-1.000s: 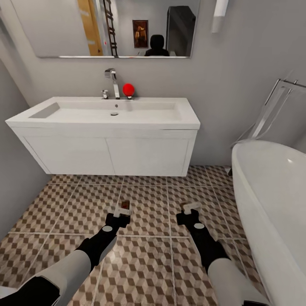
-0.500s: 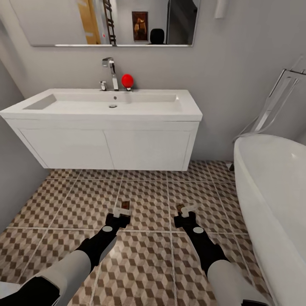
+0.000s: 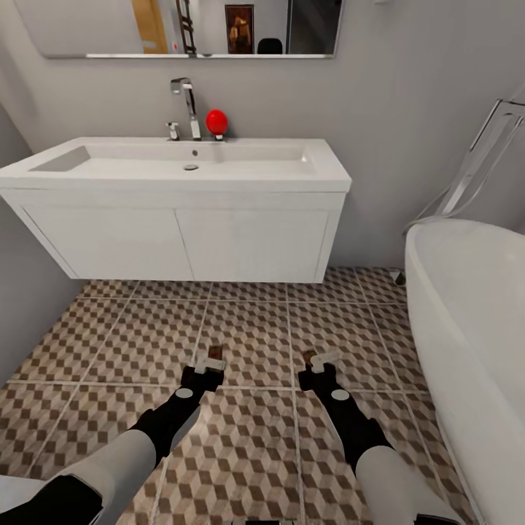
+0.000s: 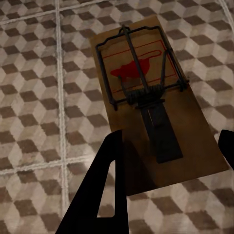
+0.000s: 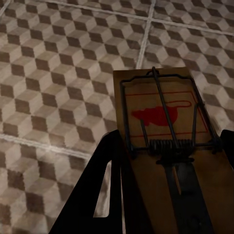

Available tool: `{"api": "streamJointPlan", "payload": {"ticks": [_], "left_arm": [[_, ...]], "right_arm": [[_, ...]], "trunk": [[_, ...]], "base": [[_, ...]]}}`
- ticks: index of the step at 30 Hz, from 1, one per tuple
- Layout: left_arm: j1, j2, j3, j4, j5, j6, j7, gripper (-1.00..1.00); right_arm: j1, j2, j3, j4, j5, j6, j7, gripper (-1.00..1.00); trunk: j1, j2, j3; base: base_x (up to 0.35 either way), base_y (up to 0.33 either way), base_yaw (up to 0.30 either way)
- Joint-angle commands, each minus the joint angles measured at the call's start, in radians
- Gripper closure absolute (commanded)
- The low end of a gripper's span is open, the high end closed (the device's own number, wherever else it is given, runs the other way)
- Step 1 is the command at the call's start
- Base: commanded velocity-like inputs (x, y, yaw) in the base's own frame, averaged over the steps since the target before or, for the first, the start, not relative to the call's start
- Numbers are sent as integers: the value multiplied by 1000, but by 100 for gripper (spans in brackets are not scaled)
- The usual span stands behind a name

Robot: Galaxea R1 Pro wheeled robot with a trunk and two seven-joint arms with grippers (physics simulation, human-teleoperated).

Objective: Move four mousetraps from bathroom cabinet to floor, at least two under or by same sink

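Note:
Both arms reach forward low over the patterned bathroom floor in front of the white sink. My left gripper is shut on a tan mousetrap, which fills the left wrist view as a mousetrap with a wire bar and red mark, lying between the dark fingers of the left gripper. My right gripper is shut on a second mousetrap; in the right wrist view this mousetrap sits in the right gripper above the tiles. The cabinet is in view.
A white bathtub stands close on the right. A grey wall closes the left side. The vanity hangs off the floor with open space beneath. A chrome faucet and a red ball stand on the sink's back edge.
The whole picture has shifted: the camera has sunk and the sink sits higher in view. My right gripper has turned slightly left with its mousetrap. The left gripper holds steady.

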Motion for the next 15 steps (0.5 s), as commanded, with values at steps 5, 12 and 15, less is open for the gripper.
{"api": "streamJointPlan", "payload": {"ticks": [5,12,15], "left_arm": [[-1,0,-9,1,10,-3,6,100],[-1,-4,-9,8,10,-3,6,100],[-1,-5,-9,9,10,-3,6,100]], "right_arm": [[0,1,-9,-1,6,-1,10,100],[0,1,-9,-1,6,-1,10,100],[0,1,-9,-1,6,-1,10,100]], "trunk": [[19,-36,-25],[46,-85,-58],[57,-106,-72]], "base": [[0,0,0],[0,0,0],[0,0,0]]}}
